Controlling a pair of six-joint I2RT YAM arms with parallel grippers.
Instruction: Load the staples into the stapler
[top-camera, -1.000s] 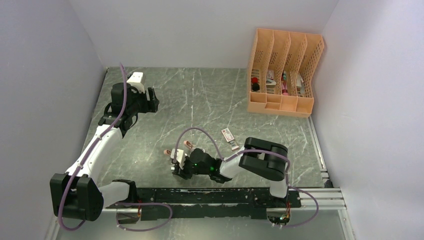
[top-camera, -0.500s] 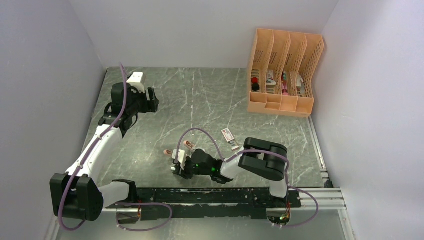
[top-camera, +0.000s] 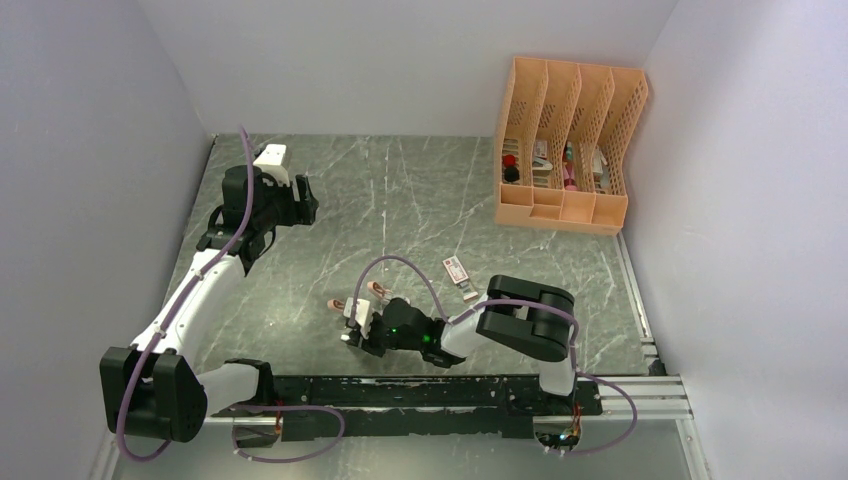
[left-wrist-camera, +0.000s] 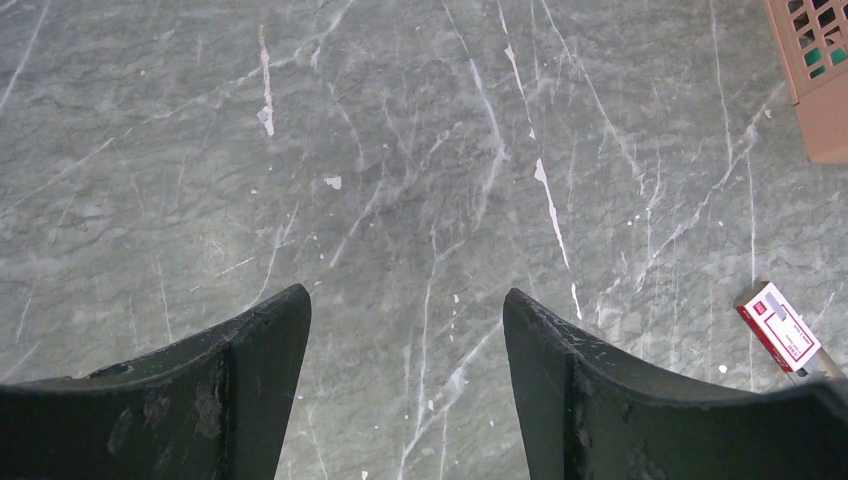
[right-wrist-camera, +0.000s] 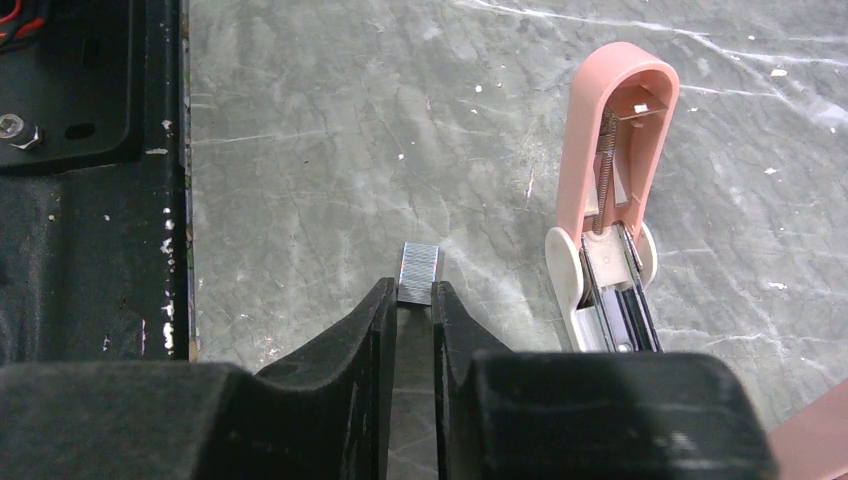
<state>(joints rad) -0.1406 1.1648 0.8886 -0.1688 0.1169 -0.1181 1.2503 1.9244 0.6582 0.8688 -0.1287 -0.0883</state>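
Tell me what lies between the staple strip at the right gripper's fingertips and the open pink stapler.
Nothing: in the right wrist view, only bare marbled tabletop separates the staple strip from the opened pink stapler.

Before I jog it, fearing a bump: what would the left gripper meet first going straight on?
Probably only grey marbled tabletop; the red-and-white cardboard staple box lies off to one side of the left gripper.
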